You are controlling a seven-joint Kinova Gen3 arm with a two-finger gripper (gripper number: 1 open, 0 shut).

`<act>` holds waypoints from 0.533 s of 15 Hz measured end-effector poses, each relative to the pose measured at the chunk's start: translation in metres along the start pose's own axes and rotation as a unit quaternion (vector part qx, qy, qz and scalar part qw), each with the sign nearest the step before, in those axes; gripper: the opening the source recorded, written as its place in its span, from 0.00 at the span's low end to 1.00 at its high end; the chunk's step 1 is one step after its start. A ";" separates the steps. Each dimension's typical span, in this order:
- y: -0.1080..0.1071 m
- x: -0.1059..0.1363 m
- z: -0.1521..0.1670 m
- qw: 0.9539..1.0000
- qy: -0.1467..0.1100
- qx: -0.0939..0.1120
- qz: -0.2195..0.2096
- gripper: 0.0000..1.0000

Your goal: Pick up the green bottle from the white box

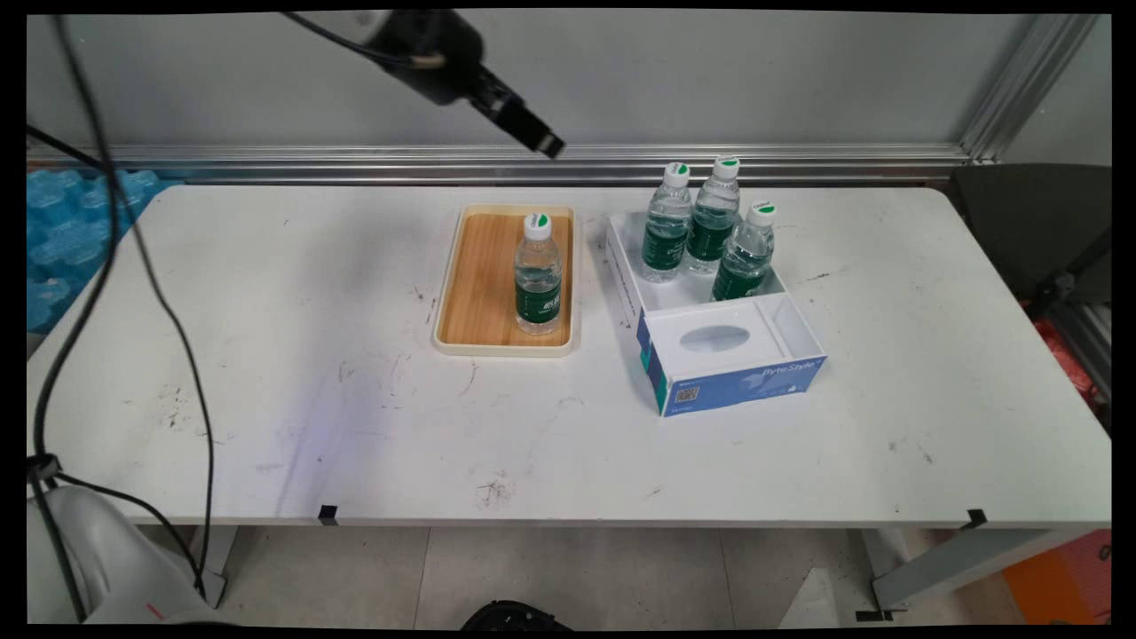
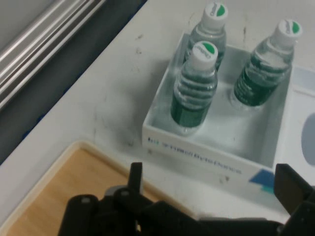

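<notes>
The black two-finger gripper (image 1: 541, 139) is held high above the far edge of the white tabletop (image 1: 293, 355), tilted down toward four o'clock. In the hand view its two fingers (image 2: 291, 189) are seen well apart with nothing between them, so the gripper is spread wide and empty.

Below it, at about six o'clock in the main view, lies the rectangular bamboo tray with a cream rim (image 1: 475, 284). One clear plastic water bottle with a green label and white cap (image 1: 538, 275) stands upright on the tray's right half.

Just beside the tray, at three o'clock, sits the white and blue cardboard box with an oval opening in its near panel (image 1: 737, 355). Three similar bottles are packed upright in its far compartment: the far-left bottle (image 1: 667, 224), the far-right bottle (image 1: 713, 217) and the near-right bottle (image 1: 745, 253), close together, possibly touching.

Several hazards are judged from this layout. The boxed bottles are tall and narrow and stand close together, so a neighbour could be knocked over by a finger lowered between them. The box looks light and could be dragged or tipped if a wall were caught. The bottle on the tray could be toppled by a low sideways sweep. The black cables (image 1: 177, 355) hanging at the left could snag.
</notes>
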 end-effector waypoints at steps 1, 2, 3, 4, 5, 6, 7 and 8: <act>0.001 0.005 0.013 1.000 -0.001 0.000 0.001 1.00; 0.003 0.010 0.029 1.000 -0.002 -0.001 0.004 1.00; 0.004 0.014 0.044 1.000 -0.004 -0.002 0.006 1.00; 0.006 0.017 0.058 1.000 -0.005 -0.003 0.008 1.00; 0.007 0.019 0.067 1.000 -0.006 -0.004 0.009 1.00; 0.008 0.022 0.081 1.000 -0.008 -0.005 0.010 1.00; 0.009 0.025 0.096 1.000 -0.010 -0.006 0.012 1.00; 0.010 0.027 0.111 1.000 -0.013 -0.007 0.014 1.00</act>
